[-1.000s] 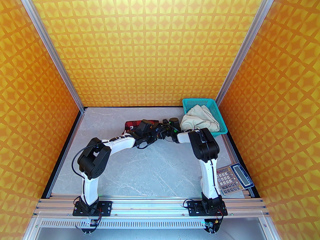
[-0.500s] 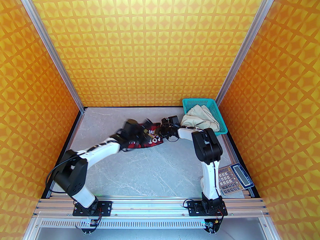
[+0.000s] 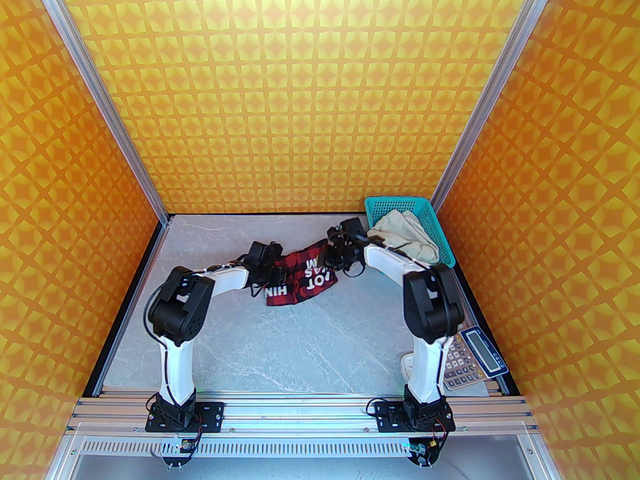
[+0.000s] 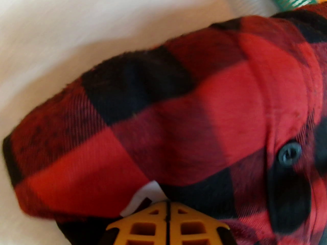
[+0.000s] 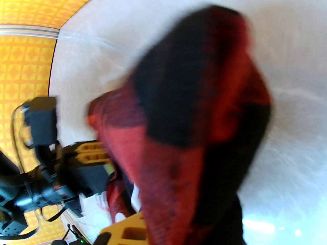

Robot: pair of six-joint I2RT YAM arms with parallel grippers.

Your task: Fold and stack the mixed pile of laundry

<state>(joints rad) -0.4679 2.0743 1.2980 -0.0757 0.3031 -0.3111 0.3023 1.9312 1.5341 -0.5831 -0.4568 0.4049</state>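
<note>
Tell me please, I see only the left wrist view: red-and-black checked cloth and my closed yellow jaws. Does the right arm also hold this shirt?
Observer: Yes. In the top view the checked shirt spans between both arms, and the right jaws appear closed on its right end.
Operator: Which side of it faces up?
Observer: The side with the white block letters.
Operator: And where are the trousers?
Observer: The cream trousers lie bunched in the teal basket at the far right corner of the table, not yet folded.
</note>
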